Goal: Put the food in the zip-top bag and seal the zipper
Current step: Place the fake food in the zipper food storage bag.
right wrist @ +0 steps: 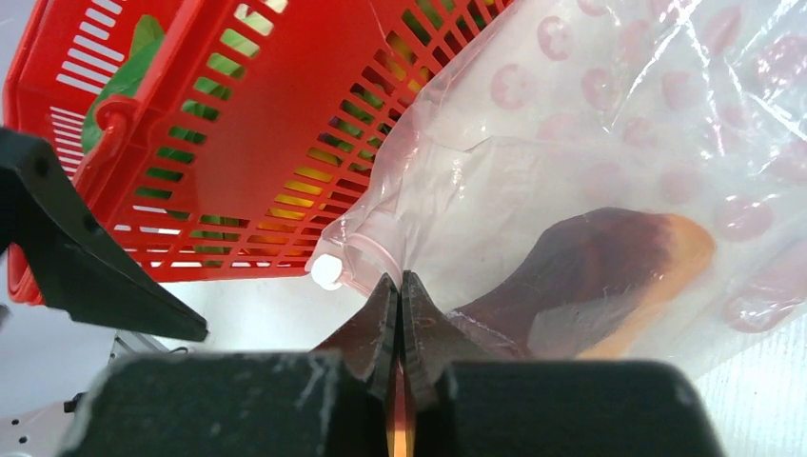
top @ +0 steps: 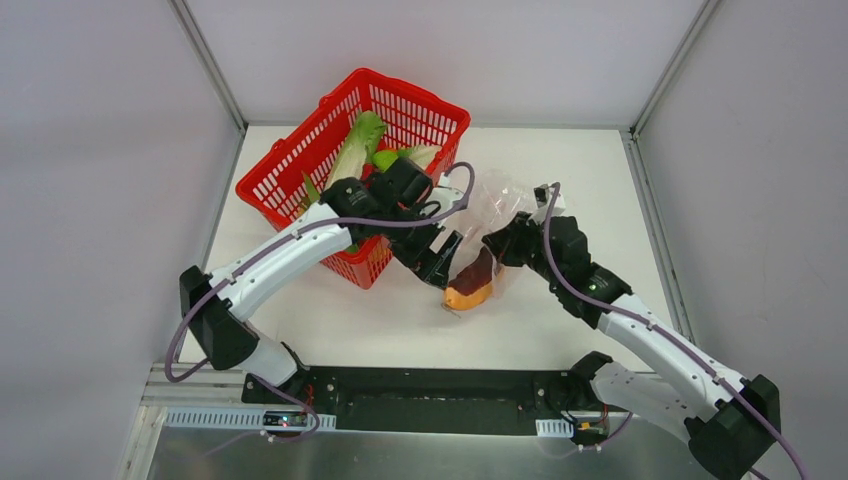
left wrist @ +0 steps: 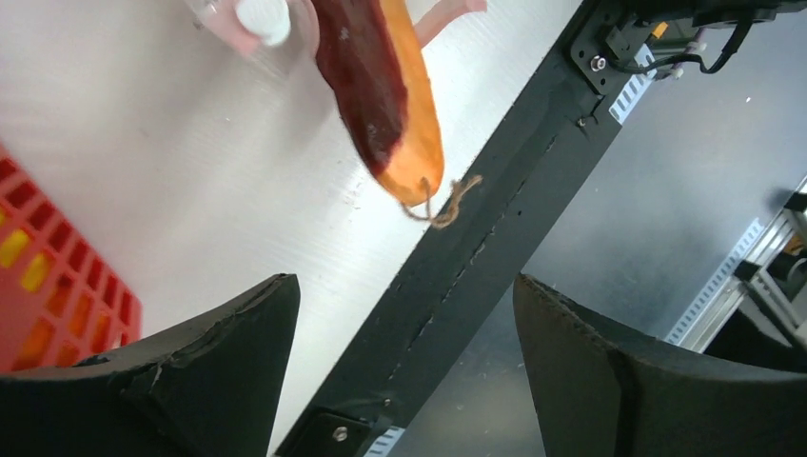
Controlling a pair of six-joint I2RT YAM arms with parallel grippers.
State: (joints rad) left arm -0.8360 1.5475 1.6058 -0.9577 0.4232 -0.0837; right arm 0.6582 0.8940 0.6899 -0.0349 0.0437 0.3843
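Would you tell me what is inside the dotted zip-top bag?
The orange bun with dark sausage shows through the clear zip-top bag; its near end is hidden behind the right claw pinching the plastic. Nothing else shows inside.

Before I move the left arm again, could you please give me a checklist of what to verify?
1. Left gripper open and off the bun: ok.
2. Right gripper shut on the bag edge: ok.
3. Bun fully inside bag: cannot tell; its near end may stick out.
4. All food bagged: not ok; bok choy and leaves lie in the basket.
5. Bag sealed: not ok; mouth open.
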